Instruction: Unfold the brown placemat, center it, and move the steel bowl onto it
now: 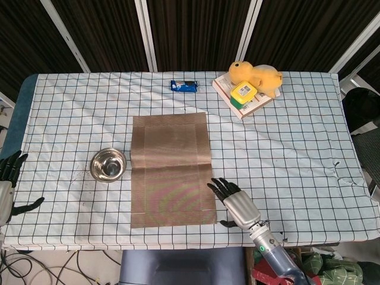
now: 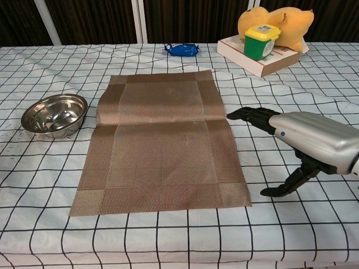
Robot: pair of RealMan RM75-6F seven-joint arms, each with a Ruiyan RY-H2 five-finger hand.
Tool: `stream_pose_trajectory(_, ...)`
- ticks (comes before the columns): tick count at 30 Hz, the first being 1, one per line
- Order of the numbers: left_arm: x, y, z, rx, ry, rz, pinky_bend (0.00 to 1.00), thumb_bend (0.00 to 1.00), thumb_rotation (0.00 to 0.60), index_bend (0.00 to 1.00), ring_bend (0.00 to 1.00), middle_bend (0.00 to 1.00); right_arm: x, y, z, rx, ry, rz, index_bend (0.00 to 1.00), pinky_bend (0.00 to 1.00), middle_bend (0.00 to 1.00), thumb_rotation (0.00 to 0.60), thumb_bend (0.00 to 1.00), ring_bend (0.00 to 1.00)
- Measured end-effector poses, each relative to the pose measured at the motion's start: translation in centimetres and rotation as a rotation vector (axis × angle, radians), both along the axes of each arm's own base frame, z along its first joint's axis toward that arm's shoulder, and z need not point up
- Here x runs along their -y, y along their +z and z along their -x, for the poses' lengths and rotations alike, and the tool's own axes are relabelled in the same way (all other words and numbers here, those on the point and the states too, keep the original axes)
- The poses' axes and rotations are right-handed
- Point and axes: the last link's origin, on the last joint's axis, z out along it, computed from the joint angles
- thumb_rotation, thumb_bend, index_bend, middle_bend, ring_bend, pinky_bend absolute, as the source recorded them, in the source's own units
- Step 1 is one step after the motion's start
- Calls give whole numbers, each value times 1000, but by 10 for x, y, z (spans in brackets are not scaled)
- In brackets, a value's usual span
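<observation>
The brown placemat (image 1: 172,168) (image 2: 162,142) lies unfolded and flat near the table's middle, with a crease across it. Left of it, apart from the mat, sits the empty steel bowl (image 1: 108,164) (image 2: 54,115). My right hand (image 1: 236,203) (image 2: 303,141) hovers open just off the mat's near right corner, its fingers spread and reaching toward the mat's right edge, holding nothing. At the table's left edge my left hand (image 1: 7,189) is open, partly cut off by the head view; the chest view does not show it.
At the back right a yellow plush toy (image 1: 256,75) and a green-and-yellow container (image 1: 243,91) rest on a book (image 1: 256,104). A blue packet (image 1: 183,86) lies at the back centre. The checked tablecloth (image 1: 285,148) is wrinkled.
</observation>
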Motion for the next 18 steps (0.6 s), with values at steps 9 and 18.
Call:
stream_pose_trajectory(9, 0, 0, -1, -1, -1, -5, 0, 21, 600, 0, 0, 0, -9, -13, -3, 22, -17, -31, 0, 158, 0, 600, 26, 0)
stream_pose_trajectory(18, 0, 1, -1, 3, -4, -9, 0, 21, 600, 0, 0, 0, -12, -23, -6, 21, -30, -46, 0, 158, 0, 600, 27, 0)
